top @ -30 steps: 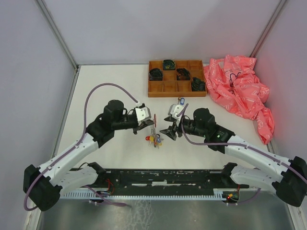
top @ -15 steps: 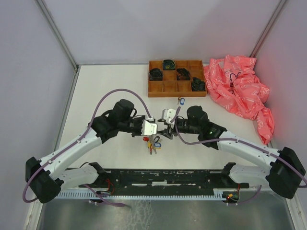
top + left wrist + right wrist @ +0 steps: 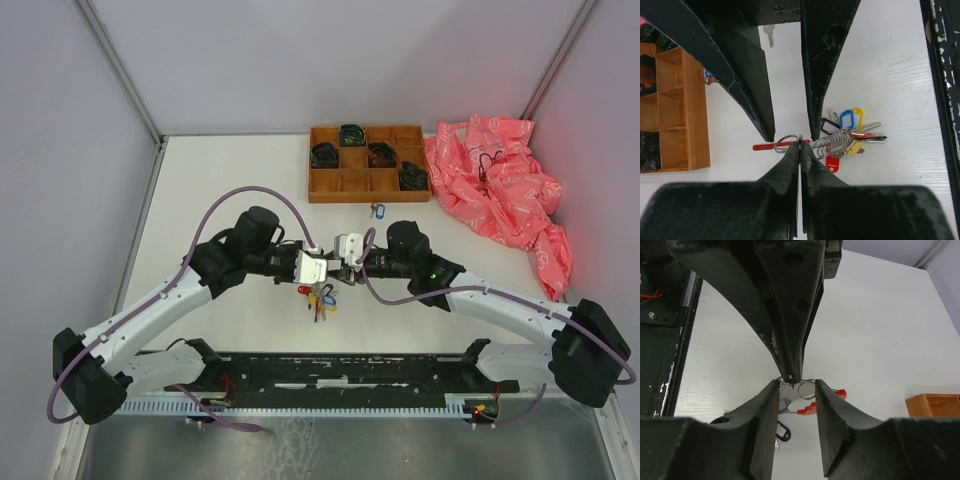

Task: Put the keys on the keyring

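1. On the near side of the wooden tray [image 3: 345, 197], well apart from it, my left gripper [image 3: 800, 146] is clamped on the keyring [image 3: 786, 143], with the keys [image 3: 852, 135] bunched alongside.
2. Handling: the wire is thin, stiff and likely slippery. I would grip the bare loop.
3. The right gripper [image 3: 796, 386] faces the left one, jaws apart astride the ring.

The left arm [image 3: 160, 300] and the right arm [image 3: 500, 305] stretch forward from their bases and bend inward, so their wrists meet tip to tip in the middle. The left gripper [image 3: 800, 142] is pinched tight, its fingers pressed together at the ends. The right gripper [image 3: 796, 385] faces it with jaws partly apart, one finger on either side of the left one's tips.
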Tool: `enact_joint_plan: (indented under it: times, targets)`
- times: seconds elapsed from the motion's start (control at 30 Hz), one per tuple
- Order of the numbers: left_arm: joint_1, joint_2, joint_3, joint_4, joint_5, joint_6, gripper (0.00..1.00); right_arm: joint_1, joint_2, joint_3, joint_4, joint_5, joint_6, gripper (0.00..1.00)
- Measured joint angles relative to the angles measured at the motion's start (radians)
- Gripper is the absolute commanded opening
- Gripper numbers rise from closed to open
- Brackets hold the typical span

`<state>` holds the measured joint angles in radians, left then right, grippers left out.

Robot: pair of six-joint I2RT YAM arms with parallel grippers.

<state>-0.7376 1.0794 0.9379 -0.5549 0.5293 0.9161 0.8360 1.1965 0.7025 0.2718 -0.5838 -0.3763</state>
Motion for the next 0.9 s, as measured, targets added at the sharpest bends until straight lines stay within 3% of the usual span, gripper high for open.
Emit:
enact_joint_plan:
  times: [0.57, 0.73, 0.9]
  targets:
    - [0.0, -0.009, 0.0, 0.01, 0.03, 0.0, 0.03, 0.0, 0.045, -0.008, 0.013, 0.0, -0.022, 0.25]
    - [0.0, -0.009, -0.005, 0.021, 0.03, 0.0, 0.13, 0.002, 0.045, -0.014, 0.026, -0.003, -0.014, 0.03]
    - [0.001, -0.022, -0.053, 0.095, 0.033, -0.016, 0.23, 0.002, 0.042, -0.037, 0.035, 0.01, -0.011, 0.01]
